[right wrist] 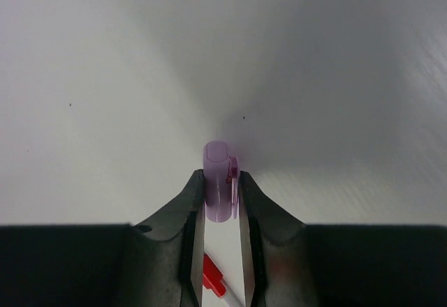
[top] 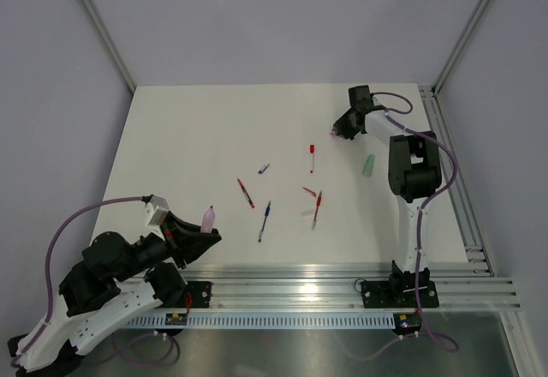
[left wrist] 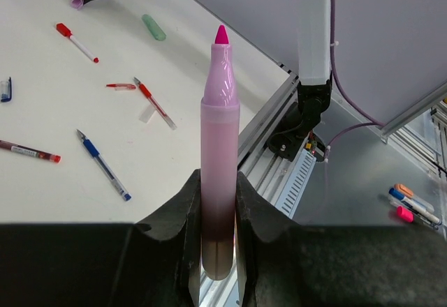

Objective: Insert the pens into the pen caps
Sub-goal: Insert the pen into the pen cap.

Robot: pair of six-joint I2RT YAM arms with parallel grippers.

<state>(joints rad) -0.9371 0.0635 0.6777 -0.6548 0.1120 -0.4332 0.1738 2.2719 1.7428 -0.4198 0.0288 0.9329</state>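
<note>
My left gripper point(left wrist: 218, 209) is shut on a thick pink pen point(left wrist: 219, 132), which it holds upright with its bare pink tip up, above the table's near left point(top: 208, 218). Far right, my right gripper point(right wrist: 220, 185) is shut on a lilac pen cap point(right wrist: 217, 180) low over the table point(top: 347, 130). Between them lie thin pens: a red-capped one point(top: 312, 158), a blue one point(top: 265, 220) and two red ones point(top: 246, 193) point(top: 318, 208). A small blue cap point(top: 264, 169) and a red cap point(top: 309, 191) lie loose among them. A green cap point(top: 368, 165) rests beside the right arm.
An aluminium rail point(top: 342, 278) runs along the table's near edge and carries both arm bases. The right arm's upright link point(left wrist: 312, 35) stands at the table's right side. A few spare markers point(left wrist: 412, 206) lie off the table beyond the rail.
</note>
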